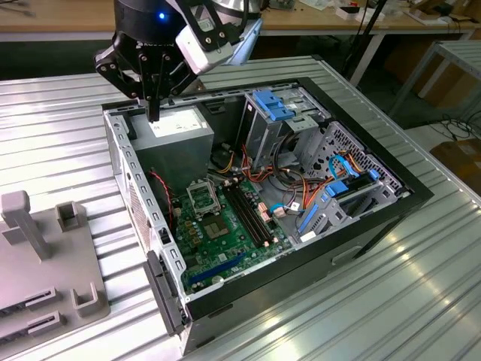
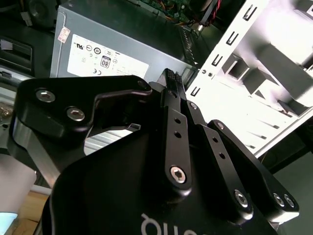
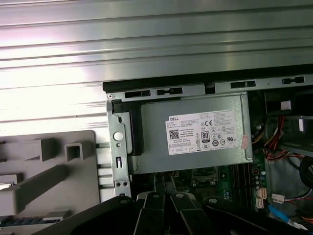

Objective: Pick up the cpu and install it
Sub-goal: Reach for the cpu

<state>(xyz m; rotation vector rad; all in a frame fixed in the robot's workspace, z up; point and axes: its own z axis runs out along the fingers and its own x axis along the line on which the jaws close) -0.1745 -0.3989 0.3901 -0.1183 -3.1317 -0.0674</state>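
- Your claw [image 1: 154, 113] hangs point-down over the corner of the open computer case [image 1: 124, 169] at the exterior view's upper left. Its fingers are pressed together and nothing shows between them. In the second wrist view the fingertips [image 2: 172, 90] meet likewise.
- Edges: the claw's tip stands over the grey power supply [image 1: 171, 129], just inside the case's perforated metal side wall. That wall's upper rim runs just beside the tip.
- Room outside the case: the ribbed metal table [image 1: 60, 128] lies bare in strips on every side. A grey fixture block [image 1: 45, 259] with upright posts sits near the case wall, on the exterior view's left.
- Room inside the case: a drive cage with a blue latch [image 1: 272, 104] and a tangle of cables [image 1: 289, 184] crowd the exterior view's right half. The green board [image 1: 240, 244] lies open from above.
- The one flat square you can make out on the green board is the cpu socket, its silver metal frame open beside it; no loose cpu can be made out there.
- The socket is well apart from the claw, lower in the case and toward the exterior view's right. The claw does not touch it.
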